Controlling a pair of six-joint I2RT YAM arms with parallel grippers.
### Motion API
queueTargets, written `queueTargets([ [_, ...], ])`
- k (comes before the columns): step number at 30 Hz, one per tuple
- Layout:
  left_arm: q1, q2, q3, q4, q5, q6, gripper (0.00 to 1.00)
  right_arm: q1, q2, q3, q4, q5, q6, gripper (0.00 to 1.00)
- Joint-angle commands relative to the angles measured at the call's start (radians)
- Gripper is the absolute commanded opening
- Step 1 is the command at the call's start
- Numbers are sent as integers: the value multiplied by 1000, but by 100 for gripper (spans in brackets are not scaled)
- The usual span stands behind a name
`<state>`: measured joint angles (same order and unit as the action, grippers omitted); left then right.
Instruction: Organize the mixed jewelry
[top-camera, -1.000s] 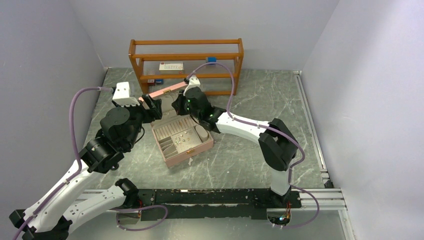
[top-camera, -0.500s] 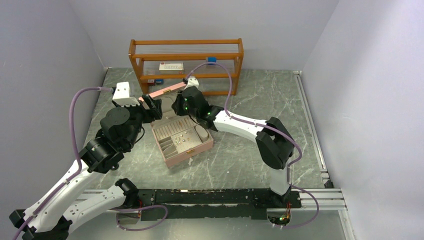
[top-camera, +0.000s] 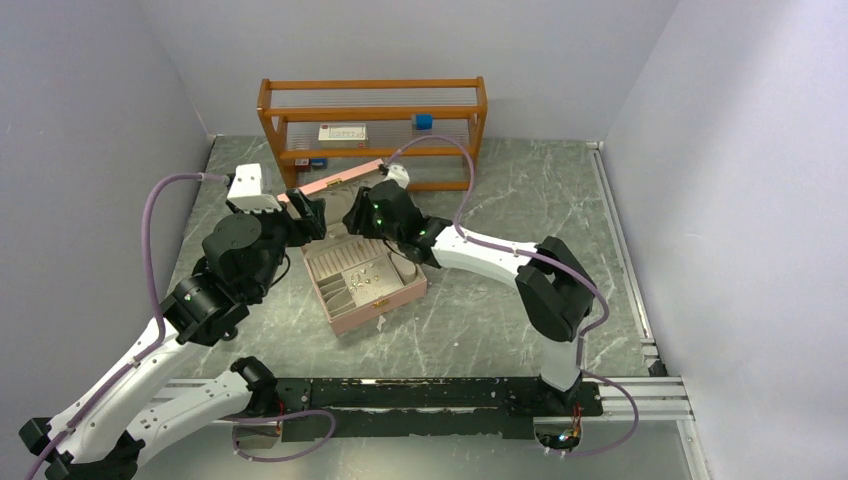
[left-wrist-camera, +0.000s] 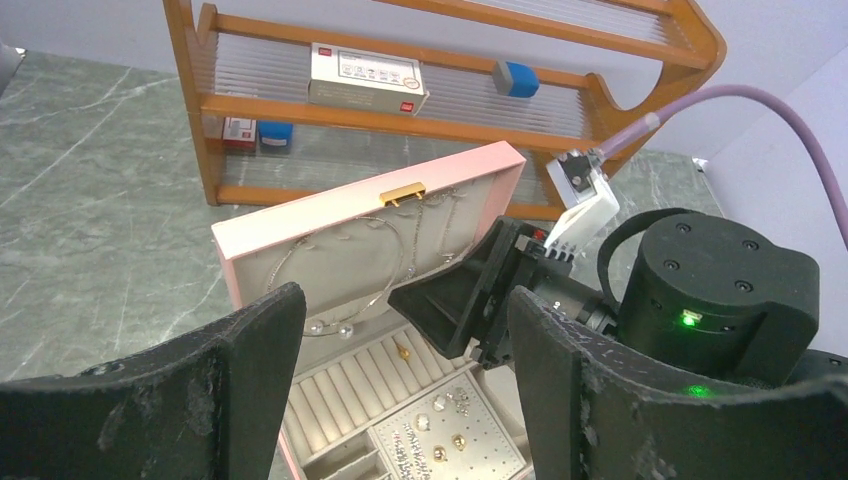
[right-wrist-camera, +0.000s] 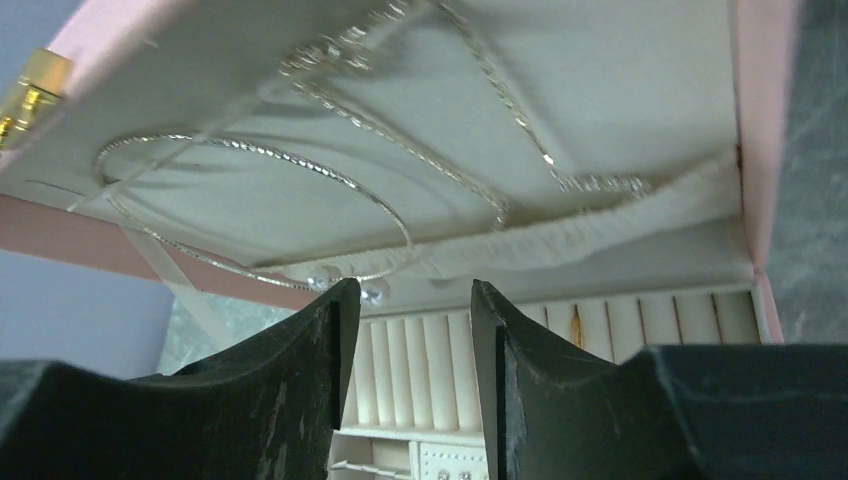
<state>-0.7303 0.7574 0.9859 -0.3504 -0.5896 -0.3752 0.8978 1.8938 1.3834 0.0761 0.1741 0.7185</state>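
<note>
Open pink jewelry box (top-camera: 380, 308) with both grippers at its far side

The mixed jewelry (left-wrist-camera: 458, 441) lies in the box, with chains (right-wrist-camera: 255, 150) hanging inside the raised lid (left-wrist-camera: 360, 195) at 12 o'clock. The left gripper (left-wrist-camera: 400, 320), at 10 o'clock, gapes wide, holding nothing. The right gripper (right-wrist-camera: 405, 300), in front of the lid, has its fingers parted and empty, perhaps brushing the lid.

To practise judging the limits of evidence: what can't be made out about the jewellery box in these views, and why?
- Top view: jewelry pieces in the pink box are too small to identify.
- Left wrist view: part of the box is hidden behind the right arm, and its front is cut off by the bottom edge.
- Right wrist view: the tray is mostly blocked by the right tool and cut off by the bottom edge.
</note>
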Motion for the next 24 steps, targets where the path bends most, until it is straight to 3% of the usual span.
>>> queueTargets([
  [1, -4, -4, -9, -15, 27, -13, 78, -2, -84, -66, -23, 79, 200, 49],
  [8, -4, -7, -22, -15, 50, -22, 79, -3, -61, -71, -83, 153, 396, 38],
  [16, -3, -2, -21, -25, 83, -21, 79, -4, 39, 40, -157, 177, 484, 48],
  [24, -4, 5, -5, -26, 94, 7, 79, -4, 66, 62, -184, 215, 556, 48],
])
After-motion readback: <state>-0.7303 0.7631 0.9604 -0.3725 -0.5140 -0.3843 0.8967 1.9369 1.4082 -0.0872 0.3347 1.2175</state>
